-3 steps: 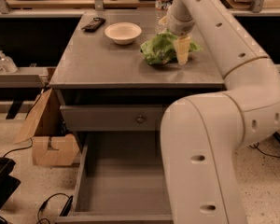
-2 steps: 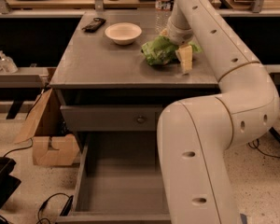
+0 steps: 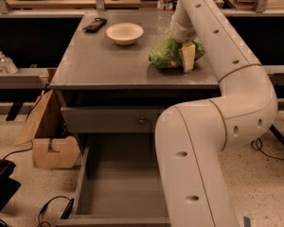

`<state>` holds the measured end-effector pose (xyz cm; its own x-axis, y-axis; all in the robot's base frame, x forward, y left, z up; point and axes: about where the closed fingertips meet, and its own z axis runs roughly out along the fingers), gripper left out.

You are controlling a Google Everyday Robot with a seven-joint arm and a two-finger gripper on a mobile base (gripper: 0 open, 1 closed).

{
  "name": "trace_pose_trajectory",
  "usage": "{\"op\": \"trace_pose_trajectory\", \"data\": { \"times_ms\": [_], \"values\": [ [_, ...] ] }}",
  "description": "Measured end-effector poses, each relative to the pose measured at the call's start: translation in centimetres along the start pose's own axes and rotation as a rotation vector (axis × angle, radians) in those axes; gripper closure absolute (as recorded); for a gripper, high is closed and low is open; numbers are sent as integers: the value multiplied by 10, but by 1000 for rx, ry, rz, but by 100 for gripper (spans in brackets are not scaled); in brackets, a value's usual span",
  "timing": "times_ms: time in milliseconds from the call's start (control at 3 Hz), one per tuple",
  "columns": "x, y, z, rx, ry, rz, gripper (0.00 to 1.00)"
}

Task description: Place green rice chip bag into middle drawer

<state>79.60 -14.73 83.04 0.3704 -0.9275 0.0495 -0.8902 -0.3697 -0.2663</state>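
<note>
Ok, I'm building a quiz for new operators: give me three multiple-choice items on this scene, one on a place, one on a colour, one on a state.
1. The green rice chip bag lies: A on the table top; B on a shelf; C in a sink.
2. The bowl is: A red; B white; C blue.
3. The middle drawer is: A shut; B pulled open; C taken out.
Answers: 1 A, it sits there with the pincer at it; 2 B, plainly white; 3 B, its bare floor shows.
</note>
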Motion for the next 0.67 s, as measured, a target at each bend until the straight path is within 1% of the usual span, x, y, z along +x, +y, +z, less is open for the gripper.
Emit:
{"op": "trace_pose_trajectory", "data": {
  "times_ms": [333,667],
  "values": [
    [0,0,0,0,0,0,94],
    [0,-4,0,13,2,0,100]
  ]
}}
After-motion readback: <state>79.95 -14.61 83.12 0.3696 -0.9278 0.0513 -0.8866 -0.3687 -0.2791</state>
